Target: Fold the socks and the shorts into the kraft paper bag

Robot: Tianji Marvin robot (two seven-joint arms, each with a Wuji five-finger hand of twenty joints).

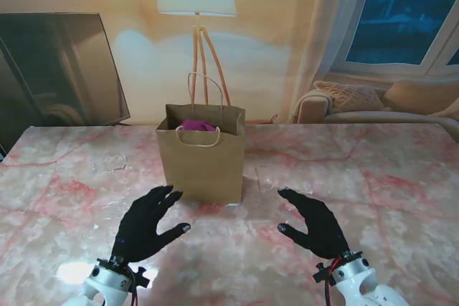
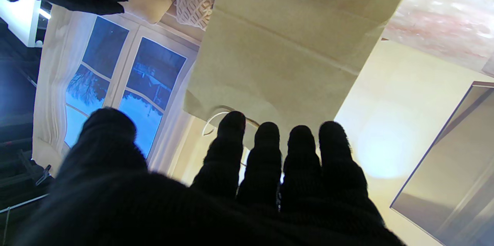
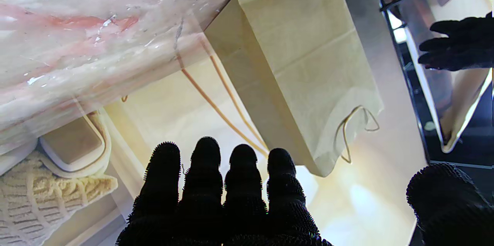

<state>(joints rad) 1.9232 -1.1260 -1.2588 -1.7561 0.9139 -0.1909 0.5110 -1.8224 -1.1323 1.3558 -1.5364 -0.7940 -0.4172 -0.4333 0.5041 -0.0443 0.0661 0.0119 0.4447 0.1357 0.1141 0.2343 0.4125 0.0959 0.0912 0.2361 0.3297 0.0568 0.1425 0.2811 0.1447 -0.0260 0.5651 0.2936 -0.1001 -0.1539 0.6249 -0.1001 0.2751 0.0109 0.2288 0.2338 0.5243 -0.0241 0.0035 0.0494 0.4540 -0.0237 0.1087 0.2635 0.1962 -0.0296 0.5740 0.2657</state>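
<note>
Standing bag (image 1: 201, 159): upright on my tabletop (image 1: 373, 177), mouth up
Inside: purple cloth (image 1: 198, 125)
Left hand (image 1: 147, 225): released, fingers spread
Right hand (image 1: 315, 223): released, fingers spread

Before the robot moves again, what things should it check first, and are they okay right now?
1. Kraft paper bag standing upright on the table: ok.
2. Bag mouth open at the top: ok.
3. Something already inside: a purple cloth shows at the mouth: ok. Whether it is socks or shorts: cannot tell.
4. Left hand free: ok, fingers spread, holding nothing.
5. Right hand free: ok, fingers spread, holding nothing.
6. Both clothes packed: cannot tell, the bag walls hide the inside.
</note>
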